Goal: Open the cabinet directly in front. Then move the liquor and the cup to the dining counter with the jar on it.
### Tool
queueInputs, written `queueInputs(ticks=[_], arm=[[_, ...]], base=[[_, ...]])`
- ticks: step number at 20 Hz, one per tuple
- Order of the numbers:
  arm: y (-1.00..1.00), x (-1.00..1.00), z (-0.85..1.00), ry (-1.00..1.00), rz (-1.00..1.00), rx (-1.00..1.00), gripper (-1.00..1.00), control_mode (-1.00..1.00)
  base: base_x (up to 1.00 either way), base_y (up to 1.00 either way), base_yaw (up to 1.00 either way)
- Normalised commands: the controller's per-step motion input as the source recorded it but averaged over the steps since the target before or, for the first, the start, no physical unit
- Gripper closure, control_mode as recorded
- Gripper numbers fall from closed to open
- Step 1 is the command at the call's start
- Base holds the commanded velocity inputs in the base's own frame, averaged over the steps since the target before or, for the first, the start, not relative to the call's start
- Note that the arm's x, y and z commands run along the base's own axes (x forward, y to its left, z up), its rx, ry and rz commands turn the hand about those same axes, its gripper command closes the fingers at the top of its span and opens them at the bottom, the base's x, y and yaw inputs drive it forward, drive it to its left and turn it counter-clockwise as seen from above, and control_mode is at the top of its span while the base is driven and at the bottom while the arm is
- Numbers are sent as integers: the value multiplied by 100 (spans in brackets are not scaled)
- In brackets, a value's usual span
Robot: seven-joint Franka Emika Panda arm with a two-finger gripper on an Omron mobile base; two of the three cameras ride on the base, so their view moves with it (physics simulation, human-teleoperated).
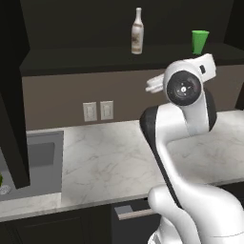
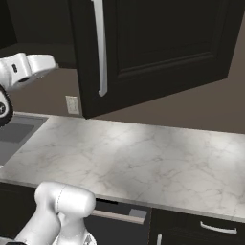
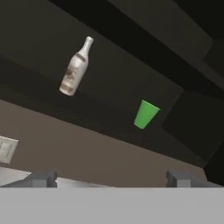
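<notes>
Standing upright on the open cabinet [image 1: 71, 59] shelf, above and ahead of the tool [image 3: 111, 178]: liquor bottle [image 3: 75, 68], green cup [image 3: 145, 114] beside. Gaping wide, gripping nothing. Probably rigid, smooth, tippable; gripping mid-body looking safest.

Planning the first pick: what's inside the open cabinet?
On its bottom shelf stand the liquor and, to its right, the cup, apart. Higher shelves are out of frame or too dark to tell.

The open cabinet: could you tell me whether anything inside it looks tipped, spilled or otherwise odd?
Nothing stands out. The liquor and the cup both stand upright and apart on the cabinet shelf, with no spill around them. They look tilted in the hand view, but that is just the camera's roll.
</notes>
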Motion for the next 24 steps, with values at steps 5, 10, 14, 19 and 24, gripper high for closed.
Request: queueInputs(ticks=[5, 10, 14, 19, 24], arm=[[-73, 30, 0, 5, -17, 0, -100, -100], [-88, 0, 0, 5, -34, -1, -100, -100], [-88, 0, 0, 3, -44, -2, -100, -100], [-93, 0, 0, 7, -51, -1, -100, -100], [-100, -8, 0, 8, -53, 0, -100, -100]], base=[[0, 0, 0], [0, 0, 0], [0, 0, 0], [0, 0, 0], [0, 0, 0]])
